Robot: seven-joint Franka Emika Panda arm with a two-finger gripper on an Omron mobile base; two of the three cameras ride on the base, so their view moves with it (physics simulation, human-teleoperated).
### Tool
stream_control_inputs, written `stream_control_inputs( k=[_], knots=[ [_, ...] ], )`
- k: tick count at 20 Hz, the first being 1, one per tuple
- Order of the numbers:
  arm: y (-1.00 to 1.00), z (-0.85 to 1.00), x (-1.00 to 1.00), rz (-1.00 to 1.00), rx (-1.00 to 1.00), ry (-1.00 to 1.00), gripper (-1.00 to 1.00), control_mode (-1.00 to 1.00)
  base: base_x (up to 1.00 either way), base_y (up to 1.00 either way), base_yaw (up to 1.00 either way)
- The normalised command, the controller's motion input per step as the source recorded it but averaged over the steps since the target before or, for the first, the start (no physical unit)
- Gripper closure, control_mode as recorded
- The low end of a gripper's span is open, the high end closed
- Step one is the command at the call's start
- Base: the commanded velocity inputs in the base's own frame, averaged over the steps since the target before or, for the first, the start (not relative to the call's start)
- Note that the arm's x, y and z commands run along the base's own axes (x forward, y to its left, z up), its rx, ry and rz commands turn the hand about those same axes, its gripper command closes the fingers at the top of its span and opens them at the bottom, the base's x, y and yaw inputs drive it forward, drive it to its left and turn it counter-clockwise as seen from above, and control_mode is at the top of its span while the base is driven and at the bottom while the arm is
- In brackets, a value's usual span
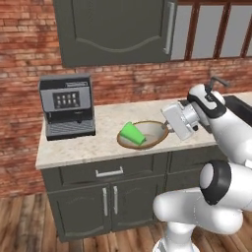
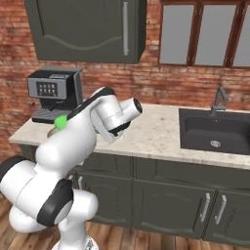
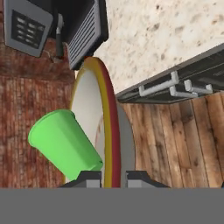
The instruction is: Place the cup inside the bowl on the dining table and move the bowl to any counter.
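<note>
The tan-rimmed bowl sits low over the counter, a little tilted; I cannot tell whether it rests on the stone. The green cup lies on its side inside the bowl, against the left wall. My gripper reaches in from the right and is shut on the bowl's right rim. In the hand view the bowl stands edge-on between the two fingertips, with the cup to its left and my gripper at the bottom. A sliver of the cup peeks past my arm. The dining table is out of view.
A coffee machine stands at the counter's left end, close behind the bowl. A dark sink with a faucet lies to the right. A wall cabinet hangs above. Bare stone runs between bowl and sink.
</note>
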Motion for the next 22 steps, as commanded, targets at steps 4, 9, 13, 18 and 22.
stream_control_inputs(
  k=[4, 9, 13, 18, 22],
  knots=[
    [0.0, 0.0, 0.0, 0.0, 0.0, 0.0, 1.0, 1.0, 0.78, -0.36, 0.0],
    [0.0, 0.0, 0.0, 0.0, 0.0, 0.0, 1.0, 1.0, 0.48, -0.2, 0.0],
    [0.0, 0.0, 0.0, 0.0, 0.0, 0.0, 1.0, 1.0, 0.0, -0.02, 0.0],
    [0.0, 0.0, 0.0, 0.0, 0.0, 0.0, 1.0, 1.0, 0.0, 0.0, 0.0],
    [0.0, 0.0, 0.0, 0.0, 0.0, 0.0, 1.0, 1.0, 0.0, 0.0, 0.0]
  ],
)
